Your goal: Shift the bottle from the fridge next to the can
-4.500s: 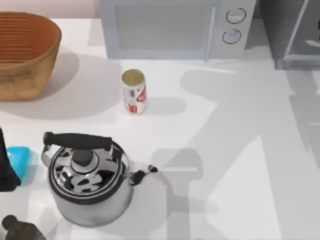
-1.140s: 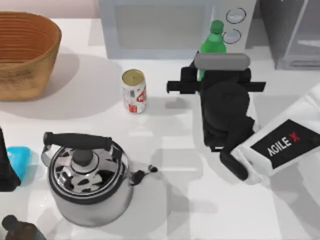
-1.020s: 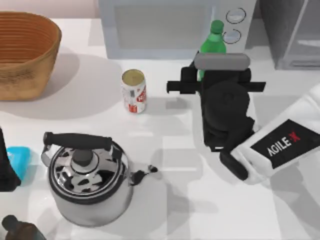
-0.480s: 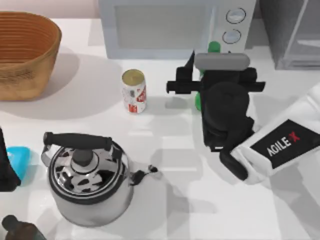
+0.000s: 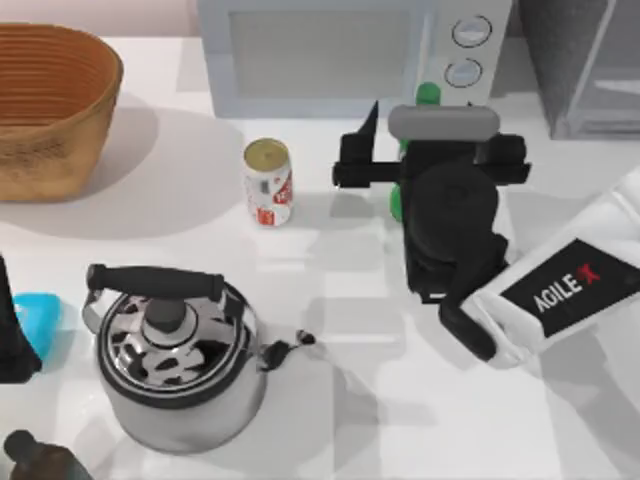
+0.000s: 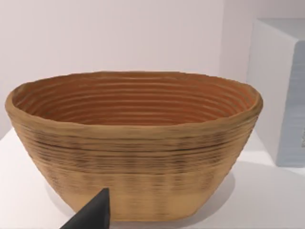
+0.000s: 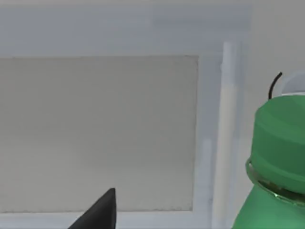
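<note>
the right gripper [image 5: 400, 150] hangs spread around the green bottle [image 5: 428, 95], just before the microwave [image 5: 350, 50]. bare white table [image 5: 330, 215] separates it from the can [image 5: 268, 182]. the left gripper's state i cannot tell.

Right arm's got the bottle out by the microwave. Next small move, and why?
Probably pull the right gripper back clear of the bottle. Its jaws look spread, with one dark finger out to the bottle's left, and the bottle stands on the table to the right of the can, in front of the microwave. Whether it is fully released is hard to tell.
</note>
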